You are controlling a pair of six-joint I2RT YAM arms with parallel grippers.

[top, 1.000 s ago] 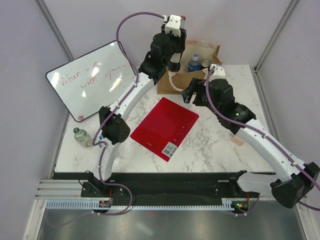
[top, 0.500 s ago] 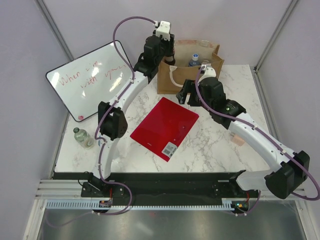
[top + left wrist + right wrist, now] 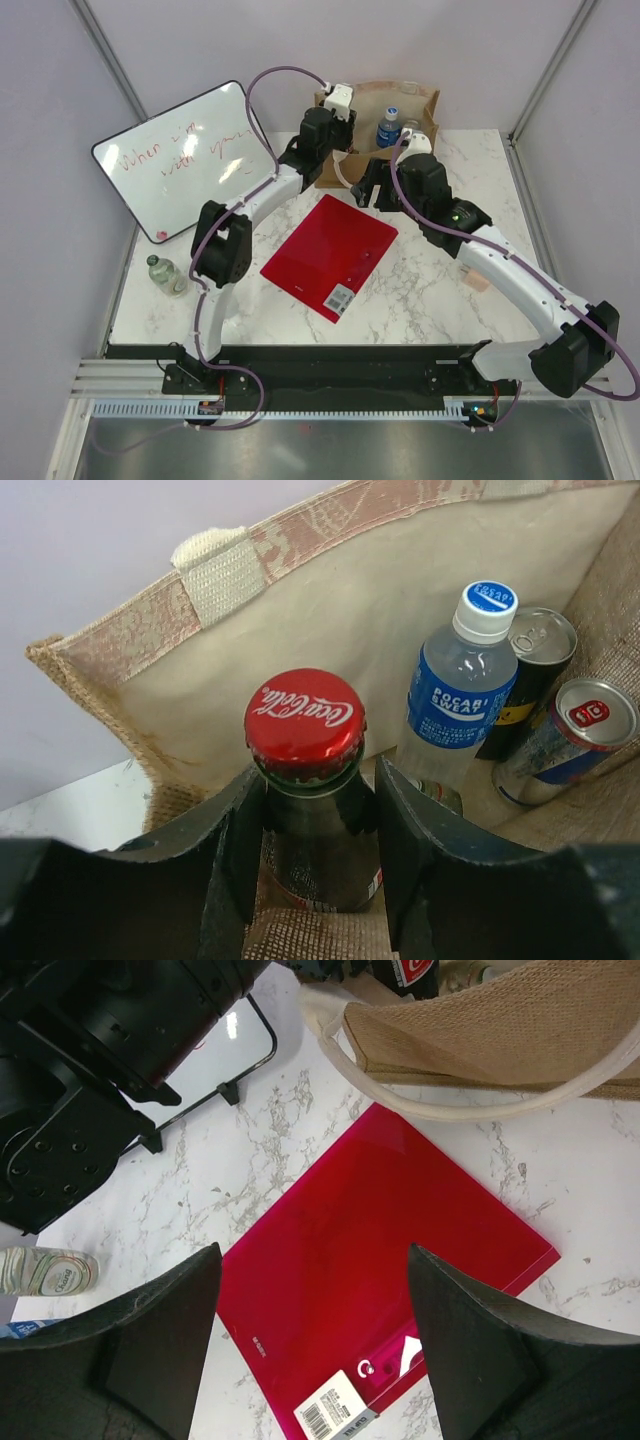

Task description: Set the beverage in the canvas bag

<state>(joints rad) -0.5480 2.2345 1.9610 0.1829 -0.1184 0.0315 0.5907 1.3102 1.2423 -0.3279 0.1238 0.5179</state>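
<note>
The canvas bag [image 3: 415, 100] stands at the back of the table, its mouth open. My left gripper [image 3: 326, 132] is at the bag's near-left corner. In the left wrist view the left gripper [image 3: 318, 780] is shut on a Coca-Cola bottle [image 3: 305, 718] with a red cap, held upright over the bag's inner wall [image 3: 330, 610]. A Pocari Sweat bottle [image 3: 460, 695] and two cans [image 3: 580, 725] stand inside. My right gripper [image 3: 372, 186] is open and empty just in front of the bag. In the right wrist view the right gripper [image 3: 312, 1265] hangs over a red folder [image 3: 400, 1250].
The red folder [image 3: 330, 250] lies mid-table. A whiteboard [image 3: 180, 155] leans at the back left. A small clear bottle [image 3: 165, 275] lies near the left edge. The bag's white rope handle [image 3: 450, 1110] droops in front of the bag.
My left gripper has come down and slightly left from high above the bag to its near-left corner, bottle still in it. The right gripper has barely moved.
</note>
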